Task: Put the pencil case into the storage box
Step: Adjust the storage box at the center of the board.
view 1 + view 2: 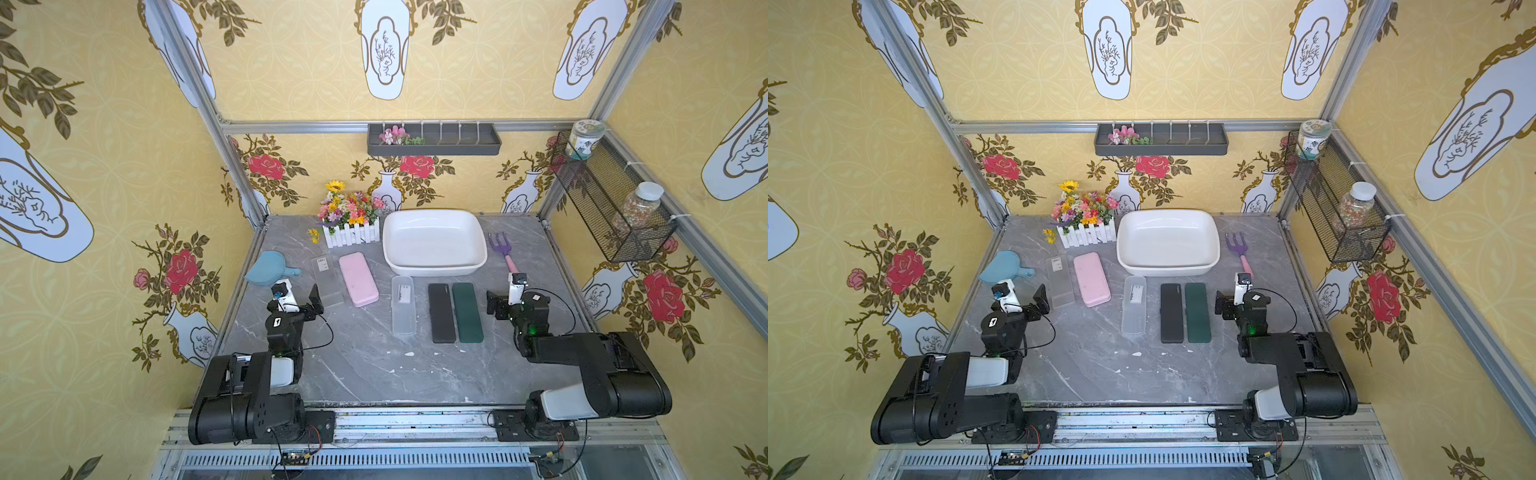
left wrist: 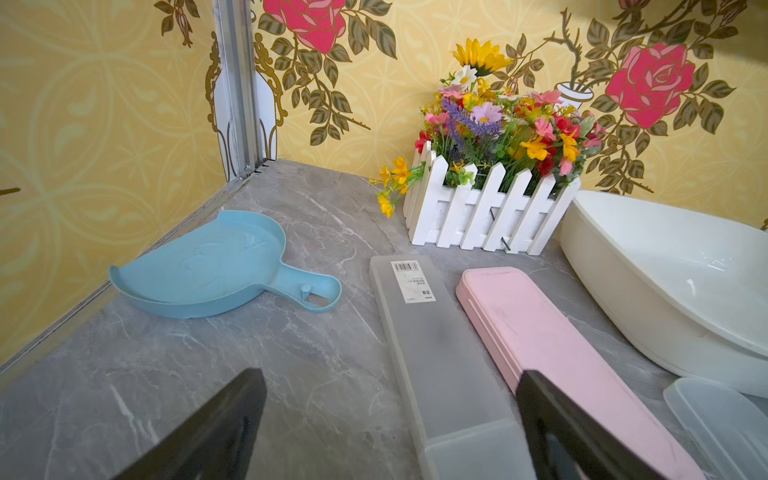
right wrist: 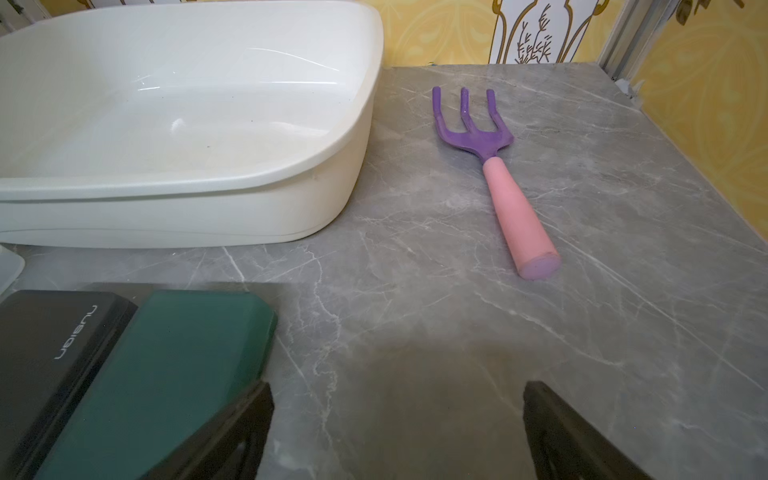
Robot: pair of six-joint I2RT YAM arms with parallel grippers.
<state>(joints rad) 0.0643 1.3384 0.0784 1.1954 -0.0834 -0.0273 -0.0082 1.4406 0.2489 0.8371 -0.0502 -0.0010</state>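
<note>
Left gripper [image 2: 390,386] gapes wide, gripping nothing, at the near end of the frosted pencil case [image 1: 327,279]. The pink pencil case [image 1: 358,279] lies just beside. The storage box [image 1: 436,269] sits rear centre, with the clear pencil case [image 1: 403,305], black pencil case [image 1: 441,313] and green pencil case [image 1: 467,312] in front of it. Right gripper [image 3: 397,388] — spread wide, empty — hangs beside the green one.

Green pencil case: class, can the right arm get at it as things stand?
Likely yes: the green pencil case lies flat beside the open right gripper, nothing between; the black case crowds its far side.

Yellow floral wallpaper [image 1: 311,83]; grey marble tabletop [image 1: 365,365]
</note>
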